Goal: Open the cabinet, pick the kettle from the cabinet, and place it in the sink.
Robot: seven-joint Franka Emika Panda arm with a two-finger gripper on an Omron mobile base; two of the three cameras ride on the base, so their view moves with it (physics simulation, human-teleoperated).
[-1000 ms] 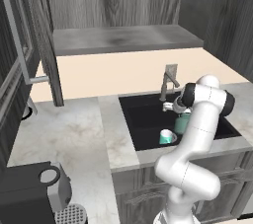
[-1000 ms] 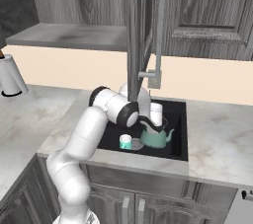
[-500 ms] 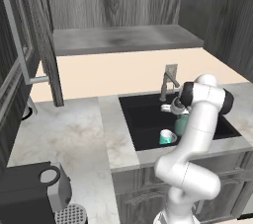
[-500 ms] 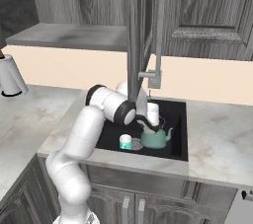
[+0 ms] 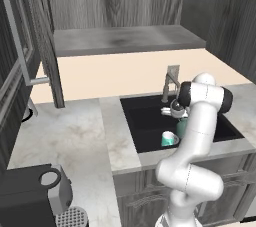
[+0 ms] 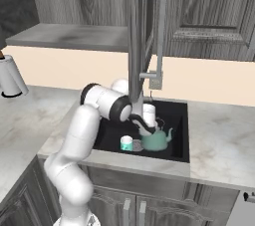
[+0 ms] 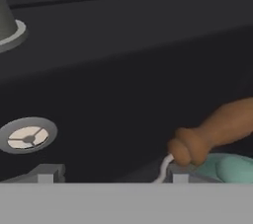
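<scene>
Little has changed since a second ago: the arm (image 5: 200, 121) still bends over the sink (image 6: 182, 120), and the kettle (image 6: 155, 141) and cup (image 6: 127, 143) lie where they did. The gripper (image 7: 111, 176) hangs well above the basin floor with its jaws wide and nothing between them but black sink bottom and the pale wire of the kettle's handle.

The teal kettle stands upright in the sink, at 3 o'clock of the cup in the right base view. In the hand view its brown handle (image 7: 215, 133) runs in from 3 o'clock, the knobbed end just above the right-hand fingertip (image 7: 179, 174); I cannot tell whether they touch. The drain (image 7: 28, 136) sits at 9 o'clock there and the faucet (image 7: 7, 24) foot at 10 o'clock.

In the left base view the arm covers most of the kettle, and the cup shows at 7 o'clock of the wrist. The open cabinet (image 6: 133, 31) door hangs in front of the faucet in the right base view. A coffee machine (image 5: 30, 196) stands at 8 o'clock on the counter (image 5: 75, 136), and a paper towel roll (image 6: 10, 76) far off at 9 o'clock.
</scene>
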